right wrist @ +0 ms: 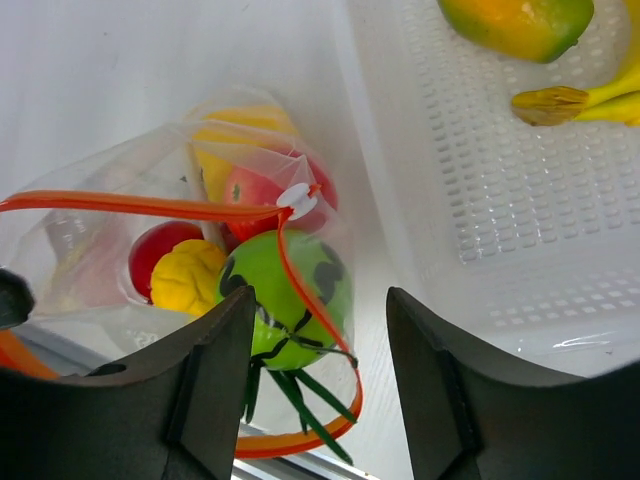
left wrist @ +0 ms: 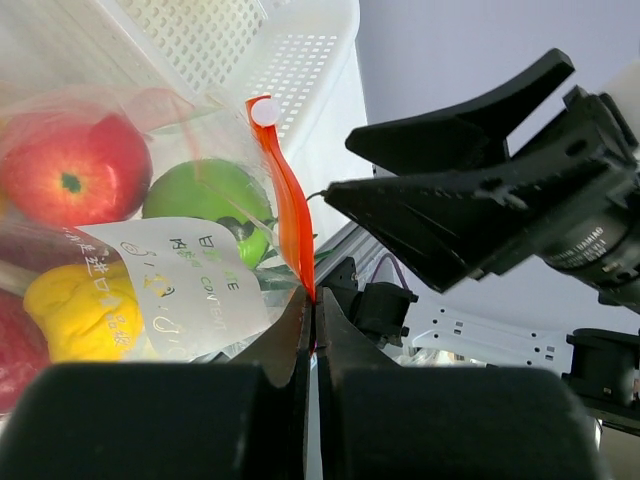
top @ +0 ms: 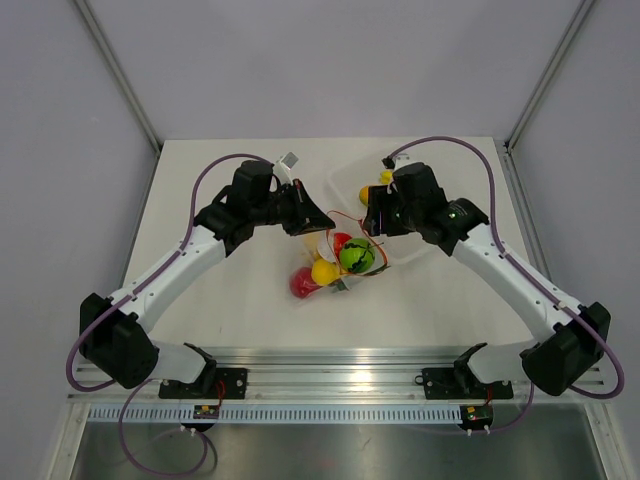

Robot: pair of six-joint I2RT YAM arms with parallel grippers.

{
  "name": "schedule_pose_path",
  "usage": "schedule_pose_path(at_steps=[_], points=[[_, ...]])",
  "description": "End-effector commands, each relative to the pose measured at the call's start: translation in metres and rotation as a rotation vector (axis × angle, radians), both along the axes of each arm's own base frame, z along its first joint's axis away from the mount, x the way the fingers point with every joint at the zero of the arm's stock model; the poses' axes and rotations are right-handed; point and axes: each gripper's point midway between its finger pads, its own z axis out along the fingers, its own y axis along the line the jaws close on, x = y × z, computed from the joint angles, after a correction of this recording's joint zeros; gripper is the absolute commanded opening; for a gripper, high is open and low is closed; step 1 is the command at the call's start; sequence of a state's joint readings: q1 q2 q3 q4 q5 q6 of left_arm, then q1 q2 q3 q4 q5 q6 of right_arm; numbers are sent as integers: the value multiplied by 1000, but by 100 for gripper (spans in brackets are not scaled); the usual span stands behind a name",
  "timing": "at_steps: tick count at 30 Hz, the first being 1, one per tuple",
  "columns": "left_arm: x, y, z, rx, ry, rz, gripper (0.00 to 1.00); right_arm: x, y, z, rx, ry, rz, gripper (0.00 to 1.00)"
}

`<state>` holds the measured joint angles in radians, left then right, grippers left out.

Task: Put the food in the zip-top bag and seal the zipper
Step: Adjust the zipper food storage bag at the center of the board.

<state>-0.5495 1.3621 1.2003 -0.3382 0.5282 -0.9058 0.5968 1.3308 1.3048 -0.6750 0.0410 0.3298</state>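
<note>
Worktop: white worktop (top: 200, 200), grey walls. The zip-top bag (top: 335, 265) lies mid-worktop between both claws, just beside the tray (right wrist: 480, 180).
Contents: red round fruits (right wrist: 160, 250), yellow pepper (right wrist: 190, 280) and green round fruit (right wrist: 285, 280) are inside. The mango (right wrist: 515, 22) and banana (right wrist: 600, 100) lie in the tray, outside the bag.
Left claw (left wrist: 312, 315): closed on one end of the zipper (left wrist: 288, 200).
Right claw (right wrist: 320, 300): open, empty, above the bag.
Zipper axis: runs from the left claw's pinch toward the right claw. The white slider (right wrist: 296, 198) sits at the far end, and the mouth gapes between it and the left claw.
Key relation: the slider lies just ahead of the right claw's gap and nearer that arm. Judged: the right claw takes the slider and draws it toward the left claw.
</note>
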Motion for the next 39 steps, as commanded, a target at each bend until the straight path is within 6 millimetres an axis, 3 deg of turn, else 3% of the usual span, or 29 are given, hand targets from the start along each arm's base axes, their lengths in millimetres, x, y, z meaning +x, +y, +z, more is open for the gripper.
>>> schedule_pose_path(at_steps=[1,7,11,12,15,18,21,22,23,25,28,29,30,33,37,39], points=[[-1,-6,34,-79,-104,-44,0,4,-1,-12,-61,14,59,61],[-1,-4,36,-70,-112,-45,0,10,18,-26,-63,52,158,54],[-1,-3,37,-64,-120,-42,0,14,23,-35,-64,71,170,40],[-1,-3,36,-59,-123,-45,0,15,23,-36,-64,74,162,25],[2,0,31,-19,-138,-58,0,15,20,-26,-29,62,130,0],[22,9,36,30,-179,-68,0,9,26,-5,62,58,107,0],[43,15,19,133,-183,-77,0,4,36,17,194,75,55,0],[62,17,22,172,-207,-48,0,-1,41,23,265,109,32,0],[65,22,15,220,-181,-44,0,-1,43,27,292,118,12,0],[83,27,14,297,-219,-34,7,0,46,33,365,151,-55,0],[84,38,13,380,-237,-31,27,4,48,34,405,162,-103,0],[80,43,23,392,-278,-34,33,7,46,31,395,165,-122,0],[77,48,28,406,-299,-24,48,8,42,27,374,172,-147,0],[64,68,47,461,-391,28,60,13,46,25,381,188,-155,0],[29,68,66,547,-511,29,56,16,52,27,413,196,-160,0],[3,47,72,555,-579,-41,54,16,56,30,437,202,-152,0]])
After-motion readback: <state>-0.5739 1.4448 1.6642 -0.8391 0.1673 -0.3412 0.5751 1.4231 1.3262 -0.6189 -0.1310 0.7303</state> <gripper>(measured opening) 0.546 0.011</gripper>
